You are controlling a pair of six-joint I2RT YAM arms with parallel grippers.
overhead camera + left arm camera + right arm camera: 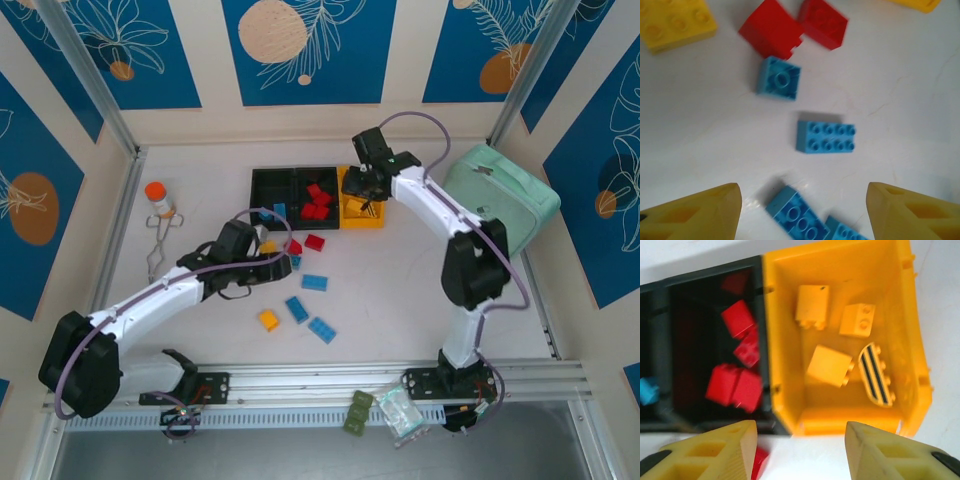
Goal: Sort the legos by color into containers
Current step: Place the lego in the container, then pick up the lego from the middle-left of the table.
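White bare tabletop [910, 100] around loose blue legos [826, 136]

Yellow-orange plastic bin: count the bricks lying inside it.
4 in the yellow-orange plastic bin: two plain yellow bricks side by side, a third nearer the camera, a black-striped rounded yellow brick beside that. The near wall could hide more.

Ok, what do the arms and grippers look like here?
The left arm and right arm are white shells with black joints, a lilac cable looping along each. The left gripper and right gripper have yellow-orange wedge-shaped fingers with hollow pockets.
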